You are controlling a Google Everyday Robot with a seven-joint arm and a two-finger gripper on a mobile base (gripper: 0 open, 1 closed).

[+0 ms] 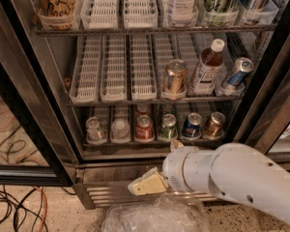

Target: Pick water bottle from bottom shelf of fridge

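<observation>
Currently cream-tipped gripper (147,183) low before louvred steel grille (99,195), below bottom wire shelf (154,143) (grip state unclear); small clear plastic water bottle (120,129) untouched there.

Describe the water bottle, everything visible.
The water bottle is small, clear, colourless plastic with a pale cap, seen from above. It stands upright in the second lane from the left of the bottom shelf, between a silvery-topped container and a red can. The gripper is below, by the grille, not touching it.

Pincer (136,187) before base grille (100,194), red can (144,128) just beside water bottle (120,129)
</observation>
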